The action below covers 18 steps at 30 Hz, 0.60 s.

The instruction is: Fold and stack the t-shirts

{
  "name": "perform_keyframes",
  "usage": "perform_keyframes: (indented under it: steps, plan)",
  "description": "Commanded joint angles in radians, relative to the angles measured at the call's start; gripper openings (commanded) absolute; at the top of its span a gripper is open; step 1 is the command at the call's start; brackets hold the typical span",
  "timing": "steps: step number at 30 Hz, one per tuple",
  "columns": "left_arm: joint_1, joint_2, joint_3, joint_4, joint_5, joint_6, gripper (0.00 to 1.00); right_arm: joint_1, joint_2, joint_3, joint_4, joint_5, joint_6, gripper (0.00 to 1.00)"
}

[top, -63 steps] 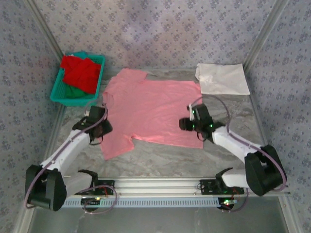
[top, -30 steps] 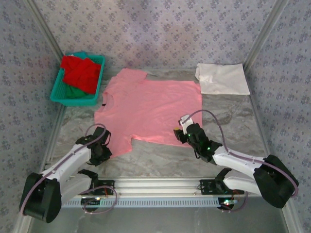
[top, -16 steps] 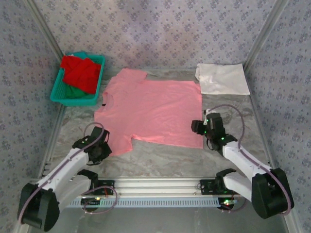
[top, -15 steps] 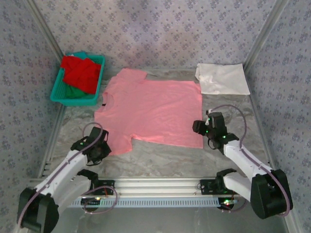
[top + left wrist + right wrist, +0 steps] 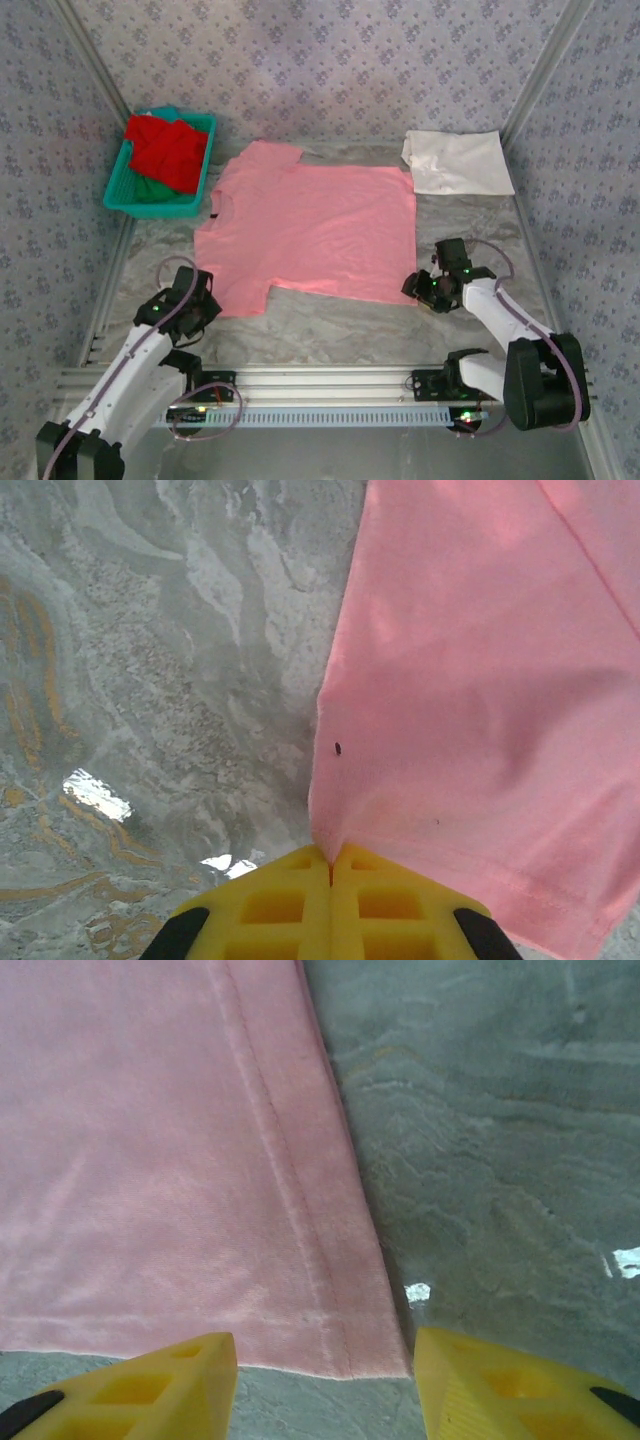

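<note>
A light pink t-shirt (image 5: 310,228) lies spread flat mid-table. My left gripper (image 5: 203,307) sits at its near-left sleeve corner; in the left wrist view its yellow fingers (image 5: 290,905) are shut, pinching the pink t-shirt (image 5: 480,700) at that corner. My right gripper (image 5: 421,289) is low over the near-right hem corner, open. In the right wrist view its fingertips (image 5: 190,1375) straddle the corner of the pink t-shirt (image 5: 150,1160) without touching it. A folded white t-shirt (image 5: 458,162) lies at the back right. Red t-shirts (image 5: 168,148) sit on a green t-shirt (image 5: 150,190) in the basket.
The teal plastic basket (image 5: 118,192) stands at the back left, beside the pink shirt's collar. Bare marble table (image 5: 330,325) runs between the shirt's near edge and the metal rail (image 5: 320,378) at the front. Patterned walls close in the back and sides.
My left gripper has closed on the sleeve corner and drawn slightly nearer. My right gripper has come lower and nearer, to the near hem's right corner.
</note>
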State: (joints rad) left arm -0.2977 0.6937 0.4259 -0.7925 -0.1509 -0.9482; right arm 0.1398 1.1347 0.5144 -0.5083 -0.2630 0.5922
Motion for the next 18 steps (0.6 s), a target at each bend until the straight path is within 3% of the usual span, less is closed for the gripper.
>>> perform_keyframes:
  steps: [1,18]
  plan:
    - [0.013,-0.016,-0.009,-0.037,-0.022,0.002,0.00,0.008,-0.011,0.012,-0.053,0.023,0.029,0.51]
    - [0.021,-0.081,-0.025,-0.012,0.024,-0.013,0.00,0.088,0.060,-0.016,0.032,0.066,0.090,0.36]
